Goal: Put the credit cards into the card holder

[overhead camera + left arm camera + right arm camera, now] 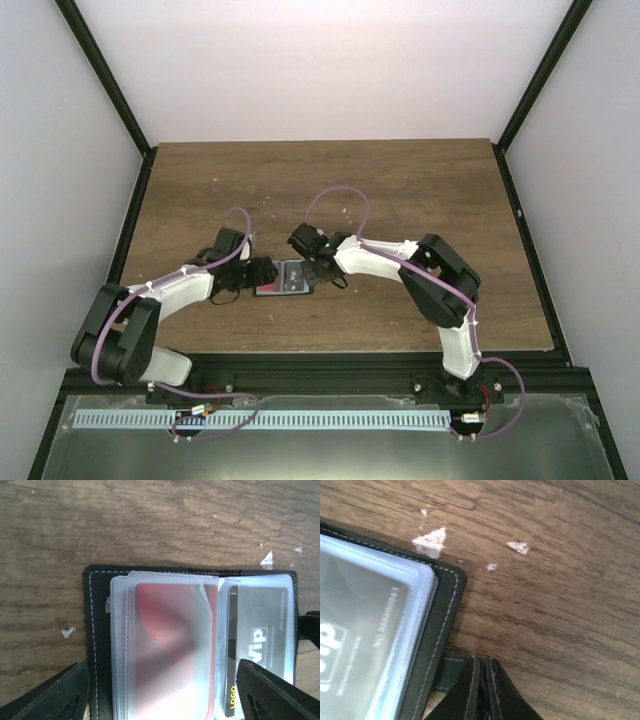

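Red card (170, 645), probably, blurred in card holder (97, 645); left hand (162, 667) apart, right hand (481, 680) together

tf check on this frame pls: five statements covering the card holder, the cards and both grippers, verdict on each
1. The flat black stitched card holder lies open on the brown wooden table. True.
2. A dark grey card printed "VIP" sits inside a clear plastic sleeve. True.
3. The red card lies loose on the table beside the holder. False: it is inside a clear sleeve of the holder.
4. The left gripper is shut. False: its fingers stand wide apart, one by the holder's left edge, the other over the VIP card.
5. The right gripper has its fingers pressed together at the holder's edge. True.
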`<state>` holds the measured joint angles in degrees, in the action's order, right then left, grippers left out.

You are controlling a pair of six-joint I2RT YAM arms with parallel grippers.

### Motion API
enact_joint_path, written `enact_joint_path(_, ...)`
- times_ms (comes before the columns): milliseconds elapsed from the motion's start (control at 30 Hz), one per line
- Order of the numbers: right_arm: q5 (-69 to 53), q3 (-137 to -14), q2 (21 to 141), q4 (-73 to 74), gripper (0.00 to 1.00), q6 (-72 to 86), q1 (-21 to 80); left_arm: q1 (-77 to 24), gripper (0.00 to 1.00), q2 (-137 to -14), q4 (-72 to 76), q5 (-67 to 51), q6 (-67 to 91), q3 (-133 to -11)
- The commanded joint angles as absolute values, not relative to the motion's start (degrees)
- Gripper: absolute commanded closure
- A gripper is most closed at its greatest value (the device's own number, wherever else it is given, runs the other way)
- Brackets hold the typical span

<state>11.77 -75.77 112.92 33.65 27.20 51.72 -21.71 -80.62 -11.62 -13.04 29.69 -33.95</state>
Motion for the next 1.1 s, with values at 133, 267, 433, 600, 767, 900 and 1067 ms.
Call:
enact_joint_path(133, 6.5, -71.6, 112.9, 28.0, 0.99, 28.5, 52.0, -21.2, 0.21, -84.9, -7.3, -19.8, 28.9, -32.7)
enact_joint_path(267, 6.8, -71.0, 113.1, 27.8, 0.99, 28.7, 51.9, -21.2, 0.22, -81.9, -6.9, -22.0, 29.5, -32.7)
enact_joint_path(433, 7.3, -70.5, 112.5, 27.5, 0.99, 28.8, 51.8, -21.2, 0.22, -76.4, -8.2, -24.1, 29.7, -34.2)
enact_joint_path(600, 6.9, -70.2, 112.4, 26.9, 0.99, 28.6, 51.5, -21.3, 0.23, -74.0, -7.5, -28.2, 31.3, -35.8)
enact_joint_path(767, 7.0, -69.6, 112.1, 26.4, 0.99, 28.6, 51.1, -21.4, 0.23, -73.2, -6.9, -29.9, 32.0, -36.7)
enact_joint_path(900, 6.6, -68.8, 111.4, 25.7, 0.99, 28.4, 50.6, -21.4, 0.23, -74.0, -11.1, -22.0, 31.0, -37.8)
enact_joint_path(1067, 3.6, -67.5, 108.9, 23.9, 0.99, 27.9, 50.1, -21.3, 0.16, -74.9, -17.3, -9.4, 30.9, -36.6)
